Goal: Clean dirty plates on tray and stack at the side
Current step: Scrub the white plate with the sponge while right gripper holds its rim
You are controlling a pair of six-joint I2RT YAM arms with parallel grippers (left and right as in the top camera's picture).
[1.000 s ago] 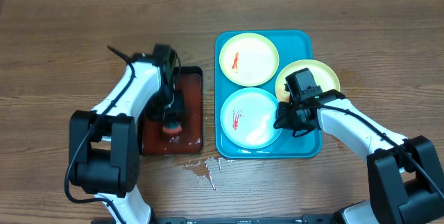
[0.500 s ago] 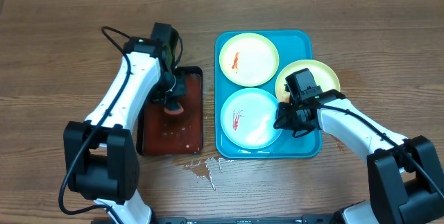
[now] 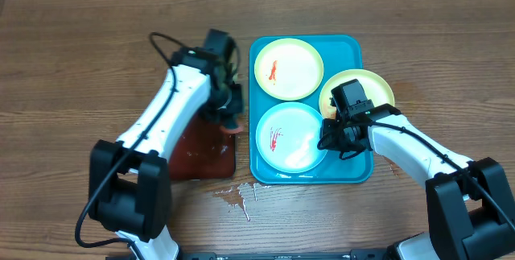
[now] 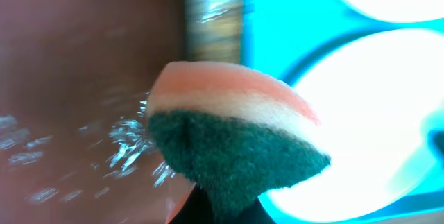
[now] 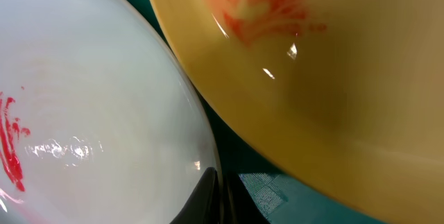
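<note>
Clamping sponge (image 4: pixel 229 141), left fingers (image 4: pixel 216 213) hover beside tray (image 3: pixel 354 47); right fingers (image 5: pixel 207 195) at blue-white plate (image 5: pixel 90 92) rim, possibly pinching, closure unclear.

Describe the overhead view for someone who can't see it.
A turquoise tray on a wooden table holds a yellow plate and a pale blue plate, both smeared red; a third plate overlaps its right edge. The left gripper holds a sponge at the edge of a dark red tray, and the right gripper sits at the pale blue plate's rim.
</note>
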